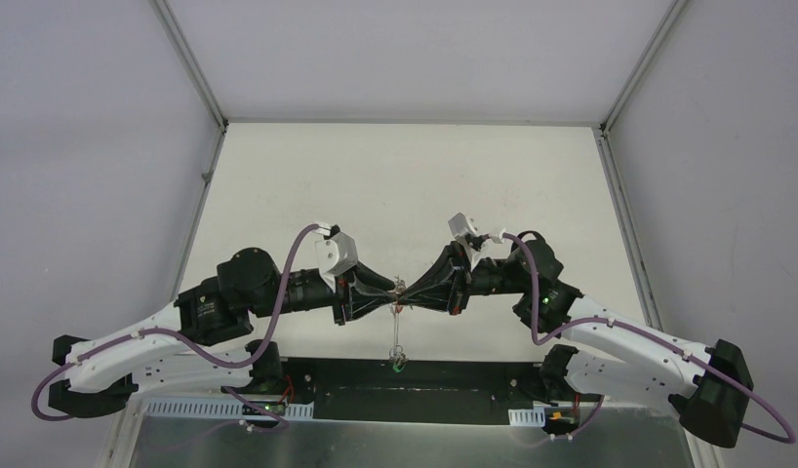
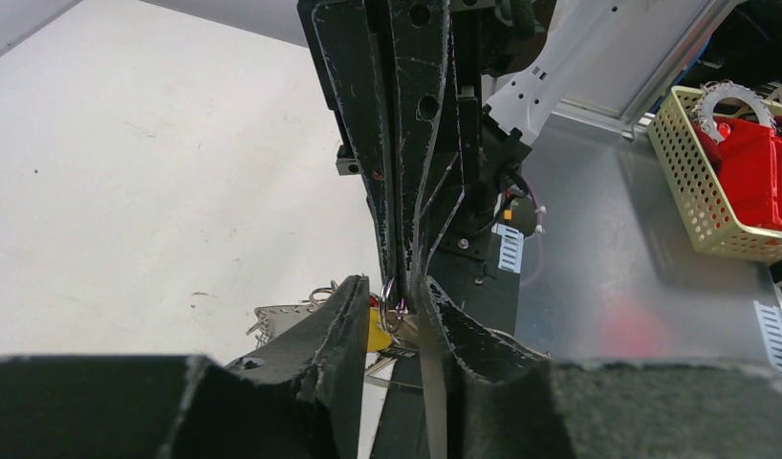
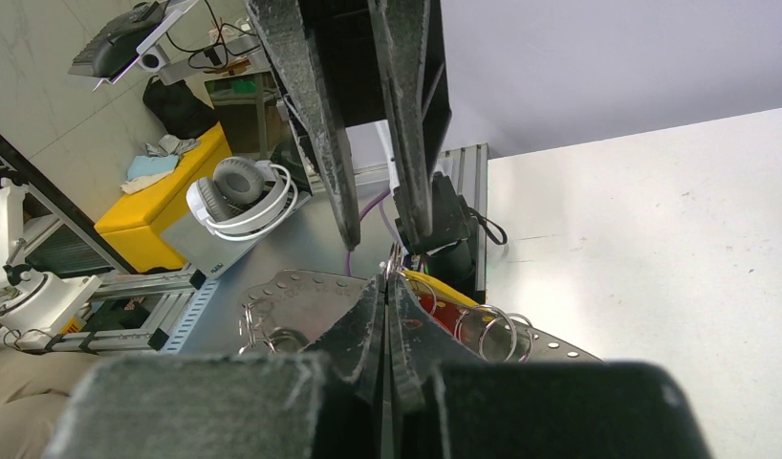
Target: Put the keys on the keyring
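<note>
My two grippers meet tip to tip above the near middle of the table. The right gripper [image 1: 408, 291] [image 3: 387, 283] is shut, seemingly on the top of the keyring [image 1: 398, 327], a thin grey perforated band [image 3: 301, 290] that hangs down from it. A small split ring pokes out at its tips. The left gripper [image 1: 392, 291] [image 2: 392, 283] stands narrowly open around those tips, with the split ring and the band's edge [image 2: 430, 402] in its gap. Keys with yellow and red heads [image 3: 443, 304] [image 2: 376, 333] hang on the band just behind. More keys [image 1: 400, 364] dangle at its bottom.
The white table [image 1: 405, 185] stretches beyond the arms, with grey walls around it. A black base strip [image 1: 424, 382] and a metal plate lie under the hanging keys. Off the table are a cream basket holding a red box [image 2: 712, 182] and white headphones [image 3: 236, 196].
</note>
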